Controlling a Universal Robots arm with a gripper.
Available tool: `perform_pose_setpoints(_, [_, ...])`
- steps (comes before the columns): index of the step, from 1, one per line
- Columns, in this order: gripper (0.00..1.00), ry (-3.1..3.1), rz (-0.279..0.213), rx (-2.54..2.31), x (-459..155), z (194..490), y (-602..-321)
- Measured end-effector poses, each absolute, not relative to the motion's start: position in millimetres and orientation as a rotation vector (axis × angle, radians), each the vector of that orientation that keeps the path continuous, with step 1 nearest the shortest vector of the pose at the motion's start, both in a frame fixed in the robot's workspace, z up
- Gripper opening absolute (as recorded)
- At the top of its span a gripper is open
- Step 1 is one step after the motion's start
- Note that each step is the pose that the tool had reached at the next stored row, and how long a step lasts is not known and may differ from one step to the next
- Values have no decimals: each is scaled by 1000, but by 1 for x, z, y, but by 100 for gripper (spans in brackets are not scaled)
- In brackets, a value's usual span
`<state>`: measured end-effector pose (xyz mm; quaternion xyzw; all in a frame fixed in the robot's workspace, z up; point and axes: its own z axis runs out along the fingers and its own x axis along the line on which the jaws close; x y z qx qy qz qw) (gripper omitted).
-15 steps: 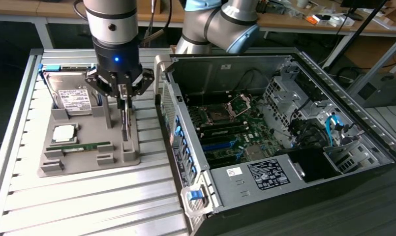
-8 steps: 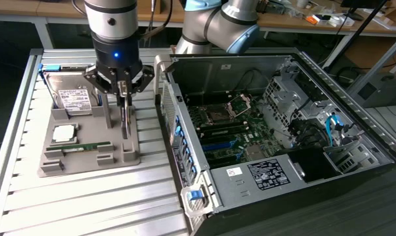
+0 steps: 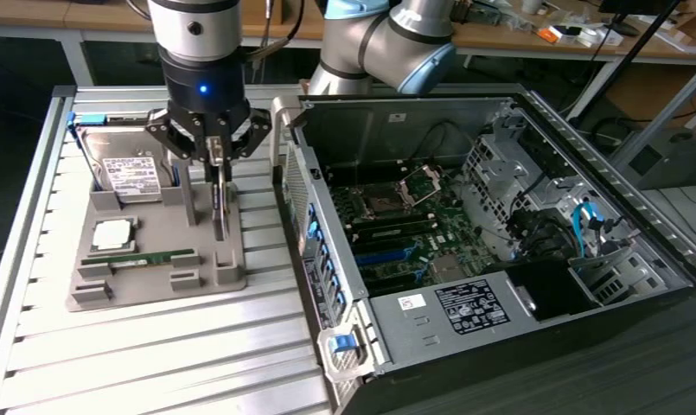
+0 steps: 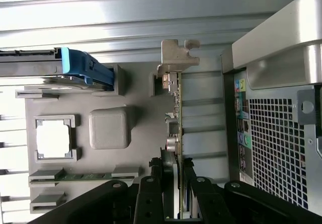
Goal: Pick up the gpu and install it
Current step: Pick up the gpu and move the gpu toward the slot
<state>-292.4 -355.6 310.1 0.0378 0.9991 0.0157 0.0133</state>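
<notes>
The end effector (image 3: 215, 154) has its fingers pinched on the upper edge of the gpu (image 3: 220, 212). The card hangs on edge above the gray holder (image 3: 151, 290), beside the open computer case (image 3: 440, 117).

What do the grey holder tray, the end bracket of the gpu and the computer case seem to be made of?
The grey holder tray looks like matte plastic: even dull grey, no shine. The end bracket of the gpu seems bare metal: silvery, thin, bent. The computer case is probably sheet metal: grey sheen, perforated panel.
</notes>
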Motion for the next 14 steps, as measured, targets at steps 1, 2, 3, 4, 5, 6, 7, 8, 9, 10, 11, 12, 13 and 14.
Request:
perform_pose_setpoints(1, [27, 3112, 49, 118, -292, 311, -356])
perform_pose_setpoints(2, [27, 3112, 49, 118, -292, 313, -356])
perform_pose_setpoints(3, [27, 3112, 49, 118, -292, 314, -356])
perform_pose_setpoints(4, [27, 3112, 49, 118, -292, 315, -356])
perform_pose_setpoints(5, [27, 3112, 49, 118, -292, 316, -356])
perform_pose_setpoints(6, [27, 3112, 49, 118, -292, 317, -356])
perform_pose_setpoints(7, [27, 3112, 49, 118, -292, 318, -356])
perform_pose_setpoints(8, [27, 3112, 49, 118, -292, 319, -356])
perform_pose_setpoints(9, [27, 3112, 49, 118, -292, 321, -356])
perform_pose_setpoints(10, [27, 3112, 49, 118, -292, 322, -356])
perform_pose_setpoints(11, [27, 3112, 49, 118, -292, 322, -356])
perform_pose_setpoints(12, [27, 3112, 49, 118, -292, 323, -356])
perform_pose_setpoints(13, [27, 3112, 49, 118, -292, 325, -356])
perform_pose_setpoints(14, [27, 3112, 49, 118, -292, 326, -356])
